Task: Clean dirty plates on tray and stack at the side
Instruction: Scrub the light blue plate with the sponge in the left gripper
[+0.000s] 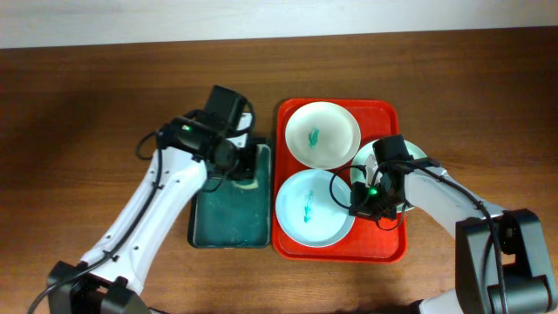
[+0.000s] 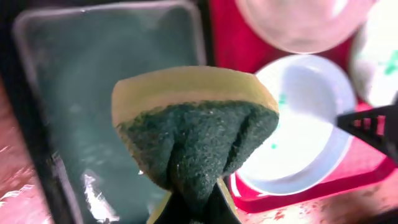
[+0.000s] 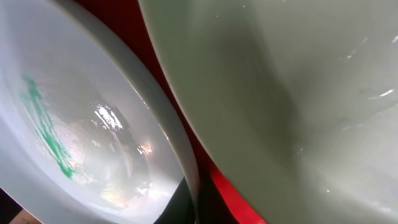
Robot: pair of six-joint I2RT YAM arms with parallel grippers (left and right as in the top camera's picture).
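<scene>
No legible text, labels, brands, numbers or signs in any view. Teal marks on plates (image 1: 336,122): smears, not lettering.

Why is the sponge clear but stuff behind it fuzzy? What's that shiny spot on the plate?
Left wrist view: the sponge is close and in focus, so the green tray behind blurs. Right wrist view: the shiny spot is light glare on the smeared plate. Overhead view: mostly sharp, but the moving left gripper is blurred.

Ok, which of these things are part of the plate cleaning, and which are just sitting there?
Job: white plate, pale blue plate, pale green plate, red tray, sponge.
Just there: dark green tray, table.
</scene>
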